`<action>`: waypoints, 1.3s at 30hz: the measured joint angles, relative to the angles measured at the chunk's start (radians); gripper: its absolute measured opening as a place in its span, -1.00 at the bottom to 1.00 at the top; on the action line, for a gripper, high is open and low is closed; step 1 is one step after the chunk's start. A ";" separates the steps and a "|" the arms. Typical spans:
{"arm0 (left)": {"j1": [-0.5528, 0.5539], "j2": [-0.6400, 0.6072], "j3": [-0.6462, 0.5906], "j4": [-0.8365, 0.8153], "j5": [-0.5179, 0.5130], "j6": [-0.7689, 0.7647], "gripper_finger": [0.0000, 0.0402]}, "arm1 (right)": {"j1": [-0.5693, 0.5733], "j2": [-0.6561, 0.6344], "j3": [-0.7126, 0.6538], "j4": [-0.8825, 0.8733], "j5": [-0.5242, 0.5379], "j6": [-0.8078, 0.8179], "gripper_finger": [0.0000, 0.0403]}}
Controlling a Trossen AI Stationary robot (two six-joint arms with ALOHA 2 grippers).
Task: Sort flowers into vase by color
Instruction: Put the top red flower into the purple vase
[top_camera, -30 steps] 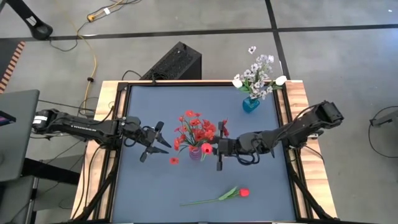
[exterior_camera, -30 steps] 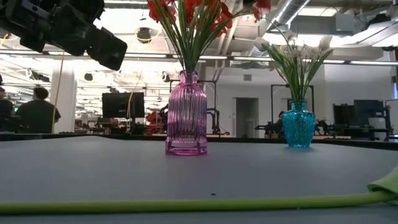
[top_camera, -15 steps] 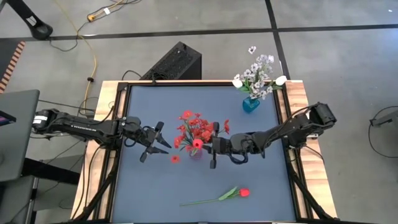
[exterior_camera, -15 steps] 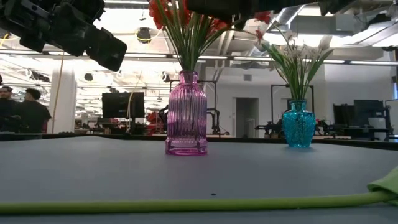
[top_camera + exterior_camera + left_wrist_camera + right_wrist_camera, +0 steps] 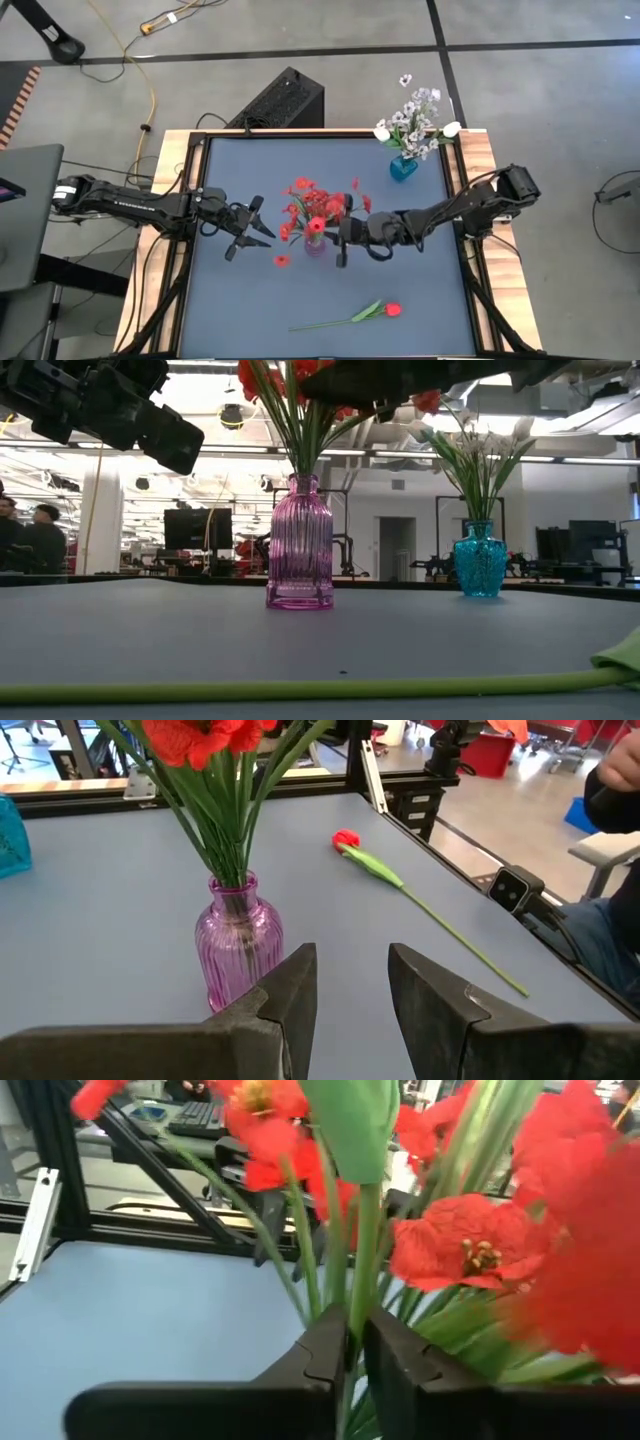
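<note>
— While the right gripper [image 5: 341, 243] hung just beside the pink vase [image 5: 315, 245], what were its jaws doing?
— They were pinched nearly together on a green stem [image 5: 362, 1250] of a red flower, the stem running up between them among the red blooms [image 5: 465, 1245] over the vase.
— And the left gripper [image 5: 243, 229]?
— It hovered off to the vase's other side, well apart from it, jaws partly open with nothing between them. Its wrist view looked straight past the two dark fingers [image 5: 295, 990] at the vase.
— How did the flowers look?
— The pink ribbed glass vase [image 5: 299, 542] stood upright near the middle of the table [image 5: 250, 300], carrying a bunch of red flowers [image 5: 315, 205] on green stems. A turquoise vase [image 5: 403, 167] stood toward the far corner from it, holding white buds and pale sprays [image 5: 415, 115]. One red tulip-like flower [image 5: 391, 310] lay flat on the table nearer the front edge than the pink vase, its long green stem [image 5: 335, 321] pointing away from the bud. A small red bloom of the bunch hung out over the table close to the pink vase.
</note>
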 joint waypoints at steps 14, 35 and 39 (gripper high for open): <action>0.000 0.000 0.000 -0.001 0.022 -0.009 -0.44 | -0.006 -0.001 0.133 -0.271 0.001 0.122 0.25; 0.000 0.000 0.000 -0.002 0.063 -0.025 -0.44 | -0.002 -0.001 0.471 -1.021 -0.085 0.253 0.40; 0.000 0.000 0.000 -0.002 0.063 -0.026 -0.44 | -0.003 -0.002 0.476 -1.035 -0.147 0.254 0.40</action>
